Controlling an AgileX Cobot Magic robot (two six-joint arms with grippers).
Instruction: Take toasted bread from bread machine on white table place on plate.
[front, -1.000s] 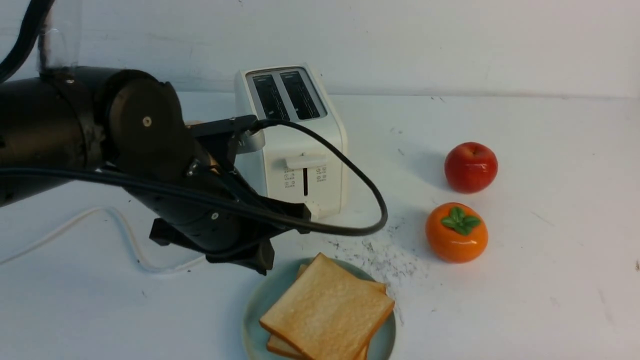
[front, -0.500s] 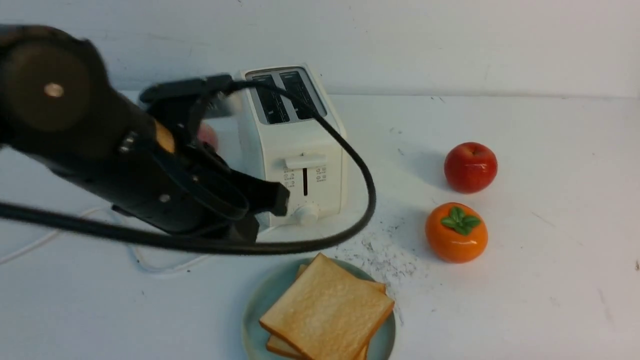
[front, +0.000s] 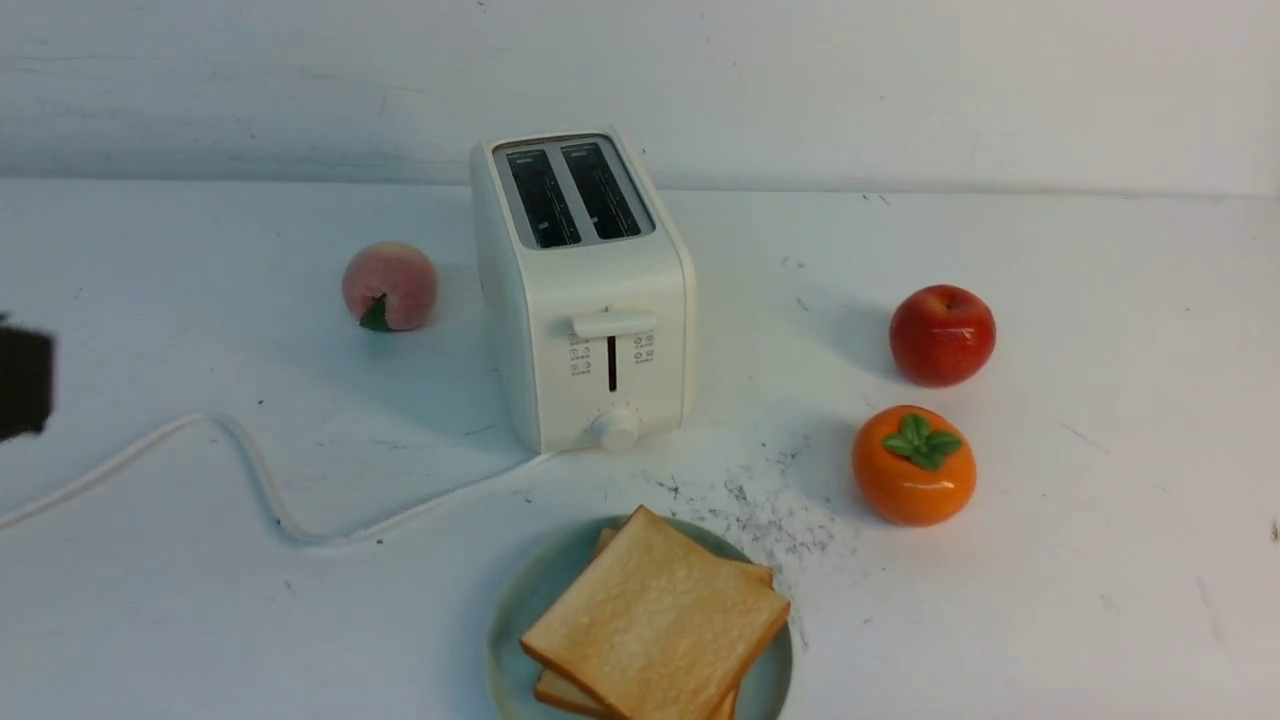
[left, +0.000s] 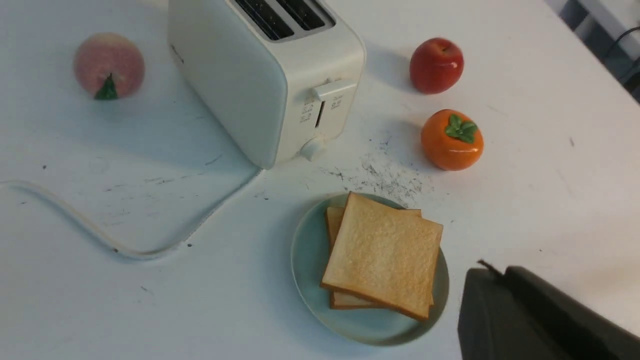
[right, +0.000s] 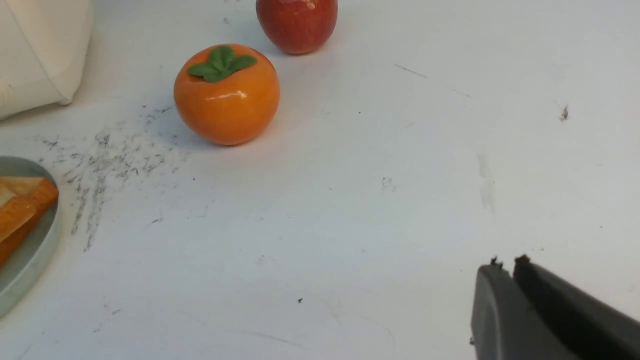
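The two slices of toasted bread (front: 655, 625) lie stacked on the teal-green plate (front: 515, 610) at the front of the white table (front: 1100, 560). They also show in the left wrist view (left: 382, 255). The bread machine (front: 590, 300) stands behind the plate, both dark slots empty. My left gripper (left: 494, 272) is shut and empty, above the table beside the plate (left: 307, 255). Only a dark piece of the left arm (front: 22, 385) shows at the front view's left edge. My right gripper (right: 505, 265) is shut and empty over bare table, well apart from the plate (right: 25, 270).
A peach (front: 389, 286) sits left of the toaster. A red apple (front: 941, 334) and an orange persimmon (front: 912, 465) sit to its right. The white cord (front: 250, 470) curls across the left of the table. Dark scratches (front: 770, 510) lie between plate and persimmon.
My left arm has pulled back to the left, out of the front view, uncovering the peach and the toaster's left side. Bread, plate and fruits have not moved.
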